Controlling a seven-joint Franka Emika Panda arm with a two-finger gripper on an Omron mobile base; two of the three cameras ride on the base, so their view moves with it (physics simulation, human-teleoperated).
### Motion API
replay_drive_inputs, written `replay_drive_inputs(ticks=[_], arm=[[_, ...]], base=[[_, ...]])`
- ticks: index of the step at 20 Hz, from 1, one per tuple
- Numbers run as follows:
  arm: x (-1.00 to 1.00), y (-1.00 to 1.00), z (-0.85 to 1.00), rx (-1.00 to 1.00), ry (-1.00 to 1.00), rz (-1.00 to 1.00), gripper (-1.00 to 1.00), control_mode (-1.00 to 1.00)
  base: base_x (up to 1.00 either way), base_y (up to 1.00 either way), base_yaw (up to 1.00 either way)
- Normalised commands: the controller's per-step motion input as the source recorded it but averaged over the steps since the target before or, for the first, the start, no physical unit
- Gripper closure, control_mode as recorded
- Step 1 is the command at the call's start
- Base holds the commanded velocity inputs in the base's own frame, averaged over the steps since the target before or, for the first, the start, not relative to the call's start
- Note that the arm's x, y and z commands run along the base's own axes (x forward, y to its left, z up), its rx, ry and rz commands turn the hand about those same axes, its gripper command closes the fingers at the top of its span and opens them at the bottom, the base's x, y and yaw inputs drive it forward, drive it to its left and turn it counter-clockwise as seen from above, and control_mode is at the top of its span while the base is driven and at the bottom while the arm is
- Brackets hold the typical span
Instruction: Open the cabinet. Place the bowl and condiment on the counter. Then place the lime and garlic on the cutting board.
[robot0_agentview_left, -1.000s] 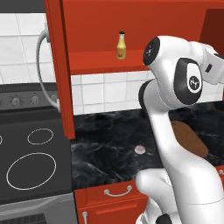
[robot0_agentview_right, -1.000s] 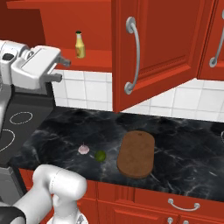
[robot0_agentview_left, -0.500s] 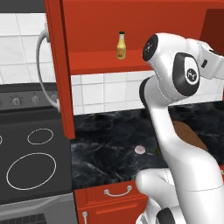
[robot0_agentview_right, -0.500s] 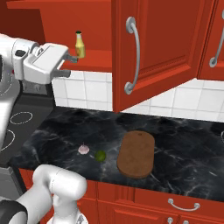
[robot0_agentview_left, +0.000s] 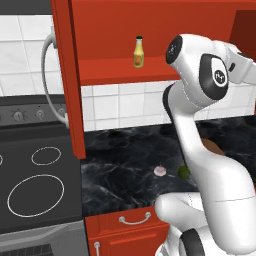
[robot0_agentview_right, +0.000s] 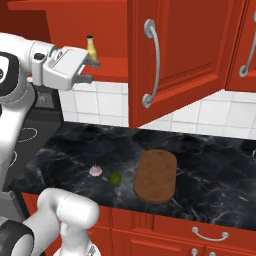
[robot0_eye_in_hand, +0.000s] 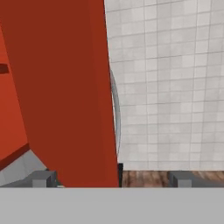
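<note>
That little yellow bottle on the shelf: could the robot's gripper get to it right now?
Probably yes. The cabinet doors stand open, the yellow bottle stands on the shelf, and the open gripper is at shelf height, empty.

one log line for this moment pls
cabinet: open | condiment: on shelf | gripper: open, empty, near right cabinet door | lime, garlic: on counter

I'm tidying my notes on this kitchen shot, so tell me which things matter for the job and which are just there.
For the job:
- cabinet, doors open
- condiment on its shelf
- garlic and lime on the counter
- cutting board
- end effector, open, near the right cabinet door

Just there:
- stovetop
- lower drawers
- tiled wall
</note>
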Motion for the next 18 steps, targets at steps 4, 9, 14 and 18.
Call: replay_drive_inputs(ticks=[4,9,14,18], arm=[[0.28,-0.14,0.0,0.0,0.0,0.0,-1.0,-1.0],[0.24,-0.18,0.0,0.0,0.0,0.0,-1.0,-1.0],[0.18,-0.24,0.0,0.0,0.0,-0.02,-1.0,-1.0],[0.23,-0.21,0.0,0.0,0.0,-0.1,-1.0,-1.0]], base=[[0.0,0.0,0.0],[0.0,0.0,0.0],[0.0,0.0,0.0],[0.0,0.0,0.0]])
